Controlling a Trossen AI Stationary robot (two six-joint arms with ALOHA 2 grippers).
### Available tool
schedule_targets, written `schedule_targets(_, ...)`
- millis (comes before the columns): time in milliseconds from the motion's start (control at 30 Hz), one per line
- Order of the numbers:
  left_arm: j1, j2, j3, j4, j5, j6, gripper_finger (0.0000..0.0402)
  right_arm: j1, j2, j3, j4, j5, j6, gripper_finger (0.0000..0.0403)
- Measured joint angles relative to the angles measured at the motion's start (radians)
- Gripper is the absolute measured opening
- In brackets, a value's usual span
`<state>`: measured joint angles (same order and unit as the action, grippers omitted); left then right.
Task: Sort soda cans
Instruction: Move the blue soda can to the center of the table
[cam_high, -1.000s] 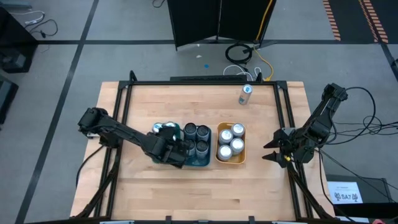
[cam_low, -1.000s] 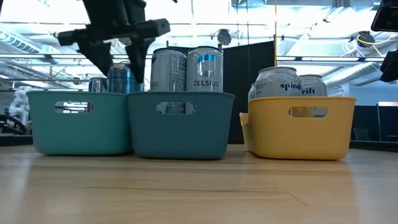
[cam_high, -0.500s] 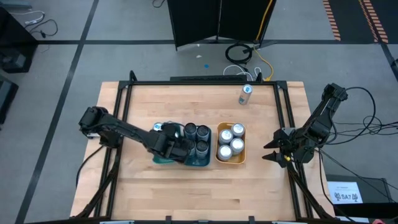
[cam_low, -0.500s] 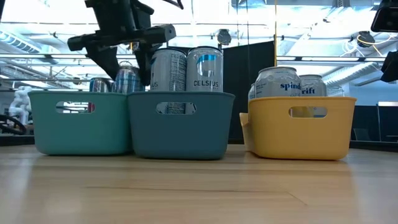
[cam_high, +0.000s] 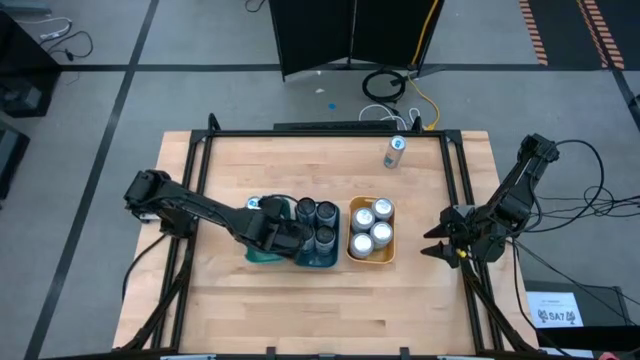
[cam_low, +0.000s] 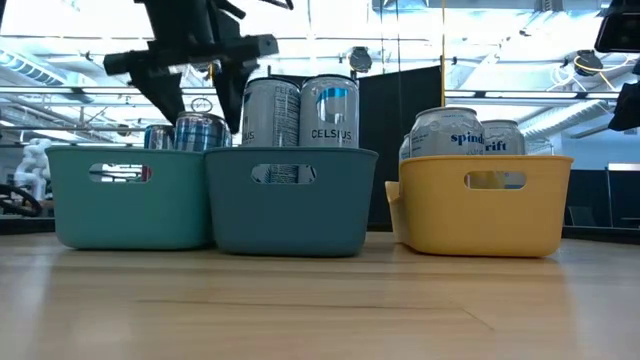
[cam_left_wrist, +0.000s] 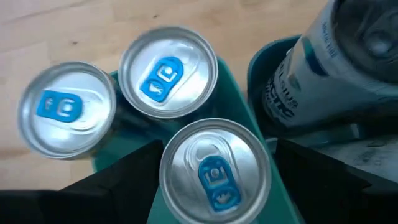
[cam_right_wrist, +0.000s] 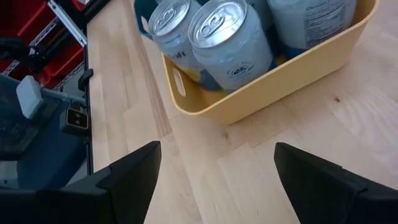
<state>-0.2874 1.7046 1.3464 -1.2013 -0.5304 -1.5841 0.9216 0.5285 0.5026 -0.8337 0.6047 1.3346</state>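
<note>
The silver soda can with a blue tab (cam_left_wrist: 214, 171) stood in the teal plastic bin (cam_low: 125, 195), lower-left of the low view, just released: the left gripper (cam_low: 195, 95) hung spread above it. The right gripper (cam_high: 437, 243) waited open at centre-right of the high view. Farthest, one silver-blue can (cam_high: 394, 151) stood upright near the table's upper edge; fetching it seemed next.

Grey floor (cam_high: 80, 110) with dark lines surrounds the wooden table (cam_high: 300, 170); bright ceiling beams (cam_low: 520, 60) overhead.

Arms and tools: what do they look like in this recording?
Both arms are dark, jointed links. The right tool ends in two black tapered fingers, with a small yellow mark near its wrist. The left tool is black too, with a horizontal crossbar above its two fingers. Dark cables trail from the right arm's base.
</note>
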Motion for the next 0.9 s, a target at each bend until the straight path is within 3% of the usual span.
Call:
schedule_targets(333,0.001,-0.205,0.000,-0.080,-0.002,0.101,0.0322,0.000,0.000,0.000,0.019,0.029,0.047,0.0306)
schedule_targets(533,0.001,-0.329,0.000,-0.080,-0.025,0.255,0.0322,0.000,0.003,-0.001,0.084,0.313,0.100,0.0306)
schedule_targets(633,0.001,-0.371,0.000,-0.081,-0.041,0.427,0.0322,0.000,0.003,-0.001,0.083,0.411,0.051,0.0306)
schedule_targets(900,0.002,-0.406,0.000,-0.081,-0.071,1.077,0.0322,-0.006,0.009,-0.001,0.087,0.643,0.016,0.0306)
